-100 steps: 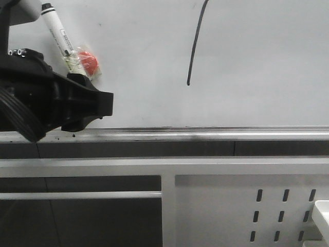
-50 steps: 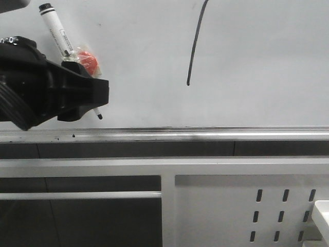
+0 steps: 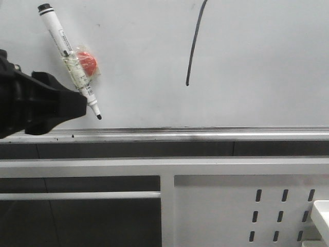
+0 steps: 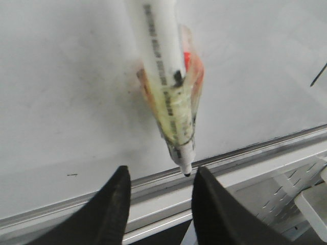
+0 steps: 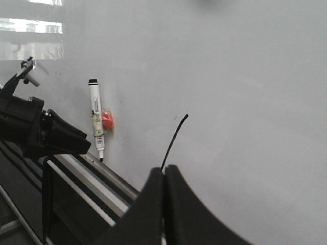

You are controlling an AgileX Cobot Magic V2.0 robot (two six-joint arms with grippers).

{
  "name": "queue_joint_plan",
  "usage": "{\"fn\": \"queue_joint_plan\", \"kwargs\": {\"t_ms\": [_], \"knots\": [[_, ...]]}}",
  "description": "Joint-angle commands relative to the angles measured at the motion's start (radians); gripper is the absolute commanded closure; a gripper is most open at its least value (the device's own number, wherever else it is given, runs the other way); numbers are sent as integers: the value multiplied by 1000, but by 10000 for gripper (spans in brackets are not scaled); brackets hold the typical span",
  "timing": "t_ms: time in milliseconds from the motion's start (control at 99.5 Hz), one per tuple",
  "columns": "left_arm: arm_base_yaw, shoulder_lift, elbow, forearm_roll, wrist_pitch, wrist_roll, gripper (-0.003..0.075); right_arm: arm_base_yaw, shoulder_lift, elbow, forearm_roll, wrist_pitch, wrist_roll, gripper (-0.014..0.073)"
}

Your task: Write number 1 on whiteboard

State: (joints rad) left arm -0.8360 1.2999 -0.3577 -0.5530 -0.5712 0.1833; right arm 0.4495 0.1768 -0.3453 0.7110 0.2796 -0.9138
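One black stroke, the number 1 [image 3: 194, 41], is on the whiteboard [image 3: 257, 67]. Beside it a marker [image 3: 68, 56] hangs from a red magnet [image 3: 87, 63], probably for storage. Left gripper [image 4: 158, 196] spread and empty below it; right gripper [image 5: 163, 196] pressed together.
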Motion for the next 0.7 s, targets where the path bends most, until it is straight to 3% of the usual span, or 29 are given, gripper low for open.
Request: {"fn": "queue_joint_plan", "kwargs": {"t_ms": [0,161,402,693], "knots": [[2,-74,-10,15,-38,-10,558,-6,-43,13,33,-62,-1,663],[2,-196,-3,130,83,-10,738,-6,-141,93,88,-87,-1,663],[2,-354,-3,411,285,-10,740,-6,-165,161,121,-68,-1,663],[2,-502,-5,441,284,-10,740,-6,-165,161,128,-31,-1,663]]}}
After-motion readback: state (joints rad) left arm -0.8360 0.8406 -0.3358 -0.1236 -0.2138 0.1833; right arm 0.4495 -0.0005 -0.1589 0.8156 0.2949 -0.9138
